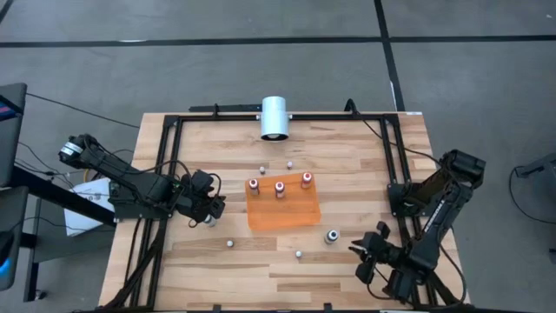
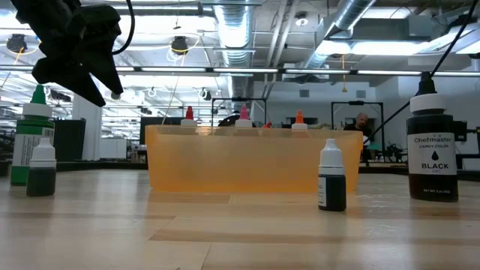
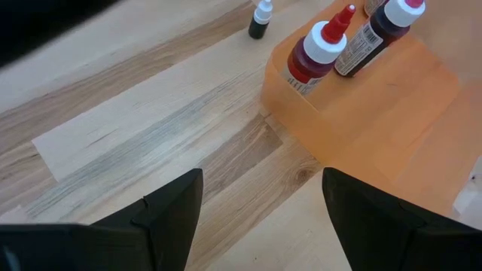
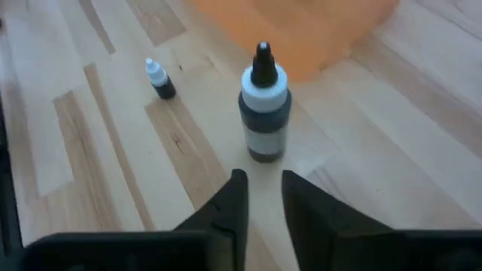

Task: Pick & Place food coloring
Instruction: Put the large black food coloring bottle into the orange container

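Note:
Three food coloring bottles [image 1: 280, 187] with red, pink and orange tops stand upright in the deep orange tray [image 1: 291, 213]; two of them and part of the third show in the left wrist view [image 3: 320, 49]. Several more small bottles stand loose on the wood around it. My left gripper [image 1: 208, 209] [image 3: 263, 203] hovers open just left of the tray, raised above the table [image 2: 75, 45], holding nothing. My right gripper [image 1: 365, 252] [image 4: 263, 184] is moving near the table's right near corner with its fingers close together, pointing at a black-topped bottle [image 4: 263, 105] [image 1: 331, 236].
A white cylinder [image 1: 274, 117] lies at the far edge. Loose bottles stand beyond the tray [image 1: 261, 169], near the table's front [image 1: 229, 244] [image 1: 298, 254] and beside my left gripper [image 1: 208, 220]. A black frame [image 1: 387, 156] borders the table.

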